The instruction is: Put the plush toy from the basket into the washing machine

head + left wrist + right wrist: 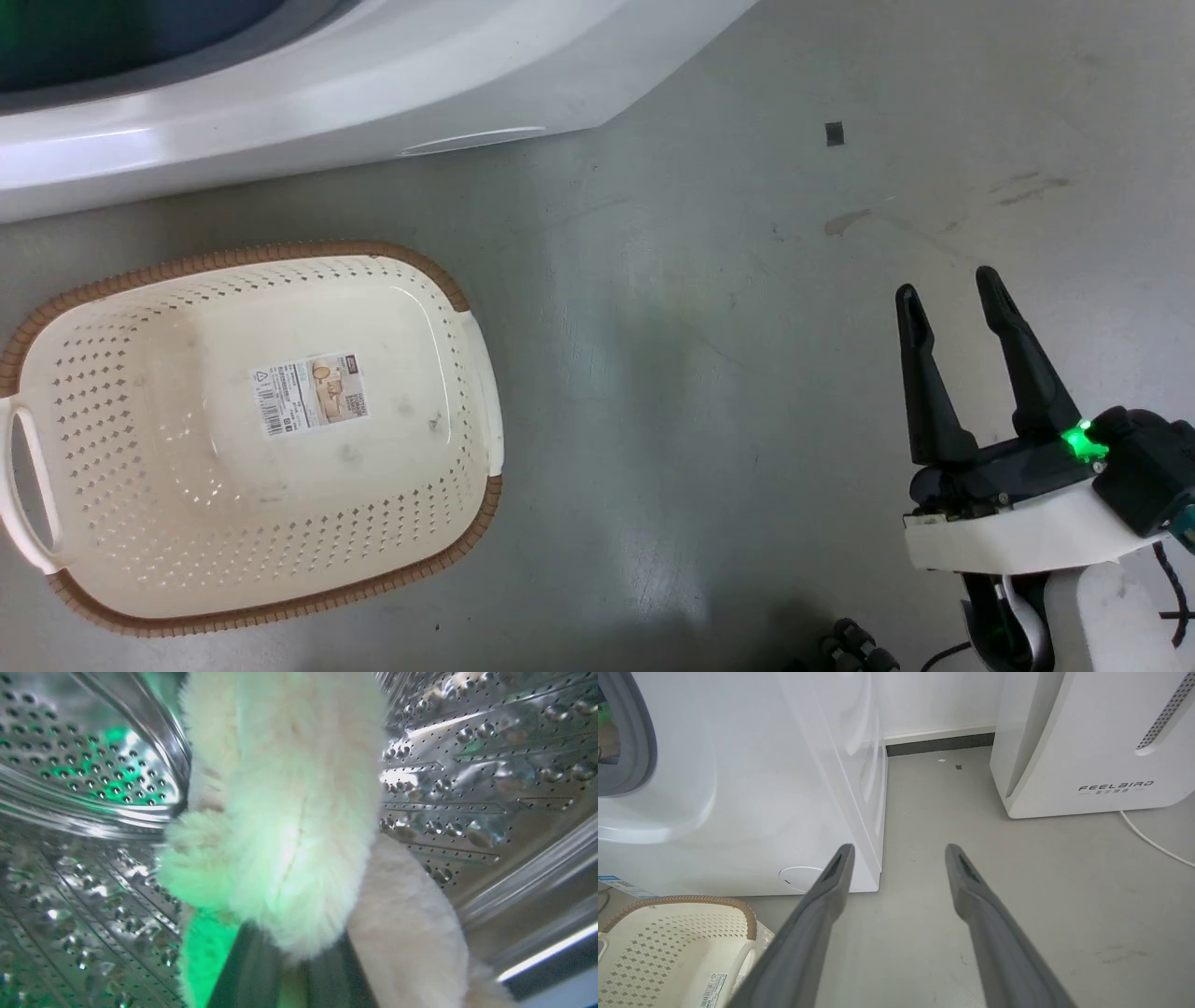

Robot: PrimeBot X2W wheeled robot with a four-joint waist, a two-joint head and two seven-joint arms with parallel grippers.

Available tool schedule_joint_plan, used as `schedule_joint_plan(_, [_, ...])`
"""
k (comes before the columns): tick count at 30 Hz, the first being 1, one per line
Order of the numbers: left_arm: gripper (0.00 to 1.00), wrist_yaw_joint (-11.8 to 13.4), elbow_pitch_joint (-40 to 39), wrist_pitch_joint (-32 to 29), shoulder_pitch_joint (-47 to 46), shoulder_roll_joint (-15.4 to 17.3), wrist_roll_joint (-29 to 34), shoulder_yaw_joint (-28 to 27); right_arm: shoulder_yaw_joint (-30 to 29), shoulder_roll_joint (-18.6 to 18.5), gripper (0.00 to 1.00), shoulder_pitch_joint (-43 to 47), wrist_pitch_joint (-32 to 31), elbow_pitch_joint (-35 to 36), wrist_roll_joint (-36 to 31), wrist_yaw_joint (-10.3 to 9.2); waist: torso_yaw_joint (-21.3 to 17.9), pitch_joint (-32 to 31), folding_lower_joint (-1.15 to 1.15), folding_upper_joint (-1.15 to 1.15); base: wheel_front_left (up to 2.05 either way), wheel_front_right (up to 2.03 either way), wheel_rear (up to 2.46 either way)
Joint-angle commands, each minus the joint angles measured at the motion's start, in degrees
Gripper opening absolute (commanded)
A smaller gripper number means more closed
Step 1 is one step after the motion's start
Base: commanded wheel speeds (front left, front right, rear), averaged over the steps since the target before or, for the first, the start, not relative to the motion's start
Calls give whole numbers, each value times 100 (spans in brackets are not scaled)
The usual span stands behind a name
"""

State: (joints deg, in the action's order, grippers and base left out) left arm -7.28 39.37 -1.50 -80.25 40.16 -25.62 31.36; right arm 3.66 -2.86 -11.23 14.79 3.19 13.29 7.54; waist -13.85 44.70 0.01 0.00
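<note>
Closest to the robot, the right tool (948,287) hangs low over the grey floor (700,373). Its two dark fingers stand well apart with nothing between them, and a green light glows at its base.

To its left, well apart from it, the basket (233,257) sits upright on the floor. The inside is open to the head view: cream perforated walls, a brown woven-look rim, white handles at both ends, and a smooth bottom carrying a printed label (310,392).

Just beyond the basket stands the washing machine (373,84), its white front curving across the top of the head view. In the right wrist view the grey gasket (644,742) rings the porthole at the far left.

The plush toy (289,812) is inside the machine's shiny steel drum (467,765). In the left wrist view its cream fur hangs close before the camera, tinted green, with the drum's studded, perforated wall on both sides of it. The left tool (292,980) is in the drum too. Its fingers (247,970) rise dark from the bottom edge and their tips are buried under the fur, clamped on the toy.

Farthest off, to the right of the washer, a white FEELBIRD appliance (1087,742) stands on the floor, with a white cable (1153,842) trailing from it.
</note>
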Motion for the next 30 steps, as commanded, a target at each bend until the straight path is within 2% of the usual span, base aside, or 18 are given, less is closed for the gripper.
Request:
schedule_joint_plan(1, [0, -20, 115, -90, -19, -17, -134, 80, -7, -1, 100, -106, 21, 27, 67, -5, 5, 3, -1, 0, 0, 0, 0])
schedule_joint_plan(8, [0, -20, 466, -566, 13, -58, -1054, 1075, 1, -1, 100, -143, 21, -1, 49, -5, 74, 1, -1, 0, 0, 0, 0])
schedule_joint_plan(11, [0, -20, 509, -512, -1, 14, -1296, 1441, 6, -1, 100, -153, 21, -31, 22, -5, 104, -64, -1, 0, 0, 0, 0])
schedule_joint_plan(12, [13, -20, 543, -429, -8, 18, -1394, 1494, 9, -1, 100, -158, 21, -41, 15, -5, 111, -99, -1, 0, 0, 0, 0])
schedule_joint_plan(13, [95, -20, 577, -331, -18, 22, -1461, 1547, 8, -1, 100, -160, 21, -49, 10, -5, 120, -136, -1, 0, 0, 0, 0])
schedule_joint_plan(14, [100, -20, 609, -238, -11, 18, -1508, 1621, 3, -1, 100, -159, 21, -57, 4, -5, 132, -191, -1, 0, 0, 0, 0])
schedule_joint_plan(18, [100, -20, 771, 168, 110, -30, -1737, 1832, -25, -1, 100, -118, 21, -113, -39, -5, 197, -498, -1, 0, 0, 0, 0])
schedule_joint_plan(25, [100, -21, 1058, 1008, 802, -241, -2080, 2088, -111, -1, 100, 36, 21, -289, -139, -5, 368, -1421, -1, 0, 0, 0, 0])
schedule_joint_plan(30, [100, 49, 1175, 1550, 1451, -446, -2204, 2020, -147, -1, 100, 196, 21, -390, -229, -5, 532, -2155, -1, 0, 0, 0, 0])
